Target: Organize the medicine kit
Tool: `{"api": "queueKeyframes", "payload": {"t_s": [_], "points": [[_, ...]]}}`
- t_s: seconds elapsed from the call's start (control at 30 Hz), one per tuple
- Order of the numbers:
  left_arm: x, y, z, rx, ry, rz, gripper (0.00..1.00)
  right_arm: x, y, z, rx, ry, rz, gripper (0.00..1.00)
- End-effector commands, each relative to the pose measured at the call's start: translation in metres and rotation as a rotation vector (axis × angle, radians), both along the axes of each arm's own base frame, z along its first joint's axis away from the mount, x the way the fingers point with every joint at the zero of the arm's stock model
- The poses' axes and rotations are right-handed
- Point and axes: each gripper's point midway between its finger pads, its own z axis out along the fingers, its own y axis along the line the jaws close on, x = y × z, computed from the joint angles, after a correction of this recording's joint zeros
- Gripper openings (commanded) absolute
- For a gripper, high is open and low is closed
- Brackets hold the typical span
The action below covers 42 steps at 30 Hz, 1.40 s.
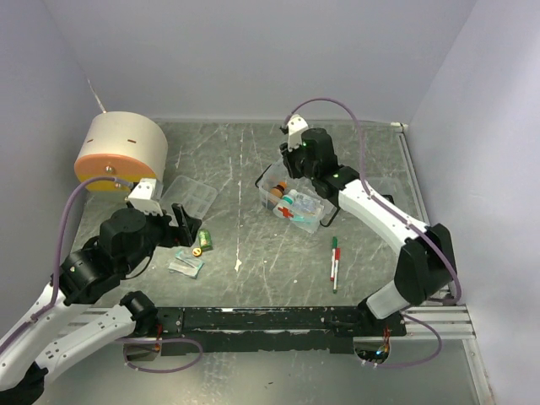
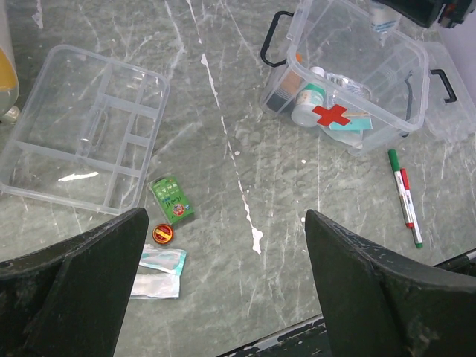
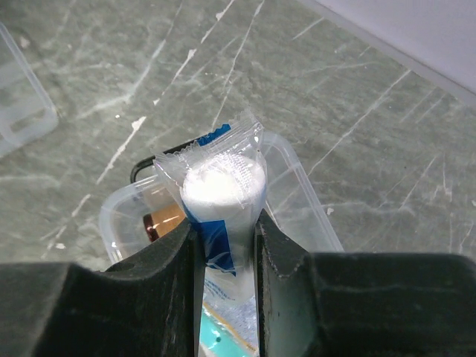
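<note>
1. The medicine kit [image 2: 405,89] stands open toward the back of the counter [image 2: 245,171], directly beneath the right hand [image 3: 223,238], with bottles and packets lying inside it.
2. The right hand is partly closed on a wrapped white bandage roll [image 3: 223,186]. Its fingers pinch the clear wrapper from both sides, and the roll hangs over the box's opening.
3. The roll should go down between the walls before the fingers loosen, aimed at a free gap beside the bottles so it cannot perch on the rim.
4. The wrapper looks loose and slippery, so a slow release and a straight lift should keep it from catching on a finger.
5. The left hand [image 2: 223,245] is spread wide and holds nothing. It hovers above the counter near a green packet [image 2: 172,199], a small round tin [image 2: 163,233] and a flat white packet [image 2: 158,271].
6. Just beyond these lies the clear divided tray [image 2: 111,97], and two pens [image 2: 404,195] lie near the box; all of these seem left to sort.
</note>
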Motion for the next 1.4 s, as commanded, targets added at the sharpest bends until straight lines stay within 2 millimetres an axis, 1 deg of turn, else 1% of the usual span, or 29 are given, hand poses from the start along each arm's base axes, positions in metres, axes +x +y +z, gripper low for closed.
{"api": "queueKeyframes", "payload": {"t_s": [0.0,0.17,0.27,0.4,0.57,0.63,0.77,0.8,0.9,0.97,1.07,1.2,1.37], "points": [[0.000,0.005,-0.002,0.017,-0.009,0.008,0.98,0.013,0.002,0.006,-0.099,-0.029,0.087,0.15],[-0.002,0.006,0.001,0.006,-0.023,0.007,0.99,0.019,0.005,-0.007,-0.138,-0.011,0.139,0.14],[-0.002,0.006,0.001,0.004,-0.029,0.007,0.99,0.024,0.005,-0.020,-0.141,0.008,0.143,0.13],[-0.002,0.004,-0.001,0.010,-0.023,-0.005,0.99,0.028,0.011,-0.046,-0.131,0.033,0.161,0.12],[-0.001,0.000,-0.004,0.021,-0.007,-0.019,0.99,0.033,0.020,-0.059,-0.100,0.005,0.187,0.12],[0.000,-0.001,-0.005,0.025,-0.004,-0.021,0.98,0.044,0.010,-0.066,-0.100,0.000,0.159,0.12],[-0.001,-0.001,-0.006,0.026,-0.001,-0.024,0.98,0.051,0.004,-0.083,-0.131,0.002,0.142,0.12],[0.000,-0.001,-0.006,0.027,-0.003,-0.022,0.98,0.050,0.001,-0.087,-0.136,0.000,0.140,0.12],[0.000,-0.001,-0.006,0.026,-0.004,-0.022,0.98,0.050,-0.001,-0.088,-0.128,-0.032,0.148,0.15],[0.000,-0.001,-0.006,0.027,-0.003,-0.022,0.98,0.051,-0.001,-0.092,-0.132,-0.024,0.155,0.16],[0.000,-0.001,-0.006,0.027,-0.004,-0.021,0.97,0.052,-0.002,-0.104,-0.150,0.002,0.166,0.18],[-0.001,0.000,-0.005,0.023,-0.009,-0.019,0.97,0.056,-0.012,-0.123,-0.198,0.038,0.137,0.20],[-0.001,-0.001,-0.005,0.023,-0.008,-0.026,0.97,0.057,-0.020,-0.137,-0.223,0.054,0.114,0.21]]}}
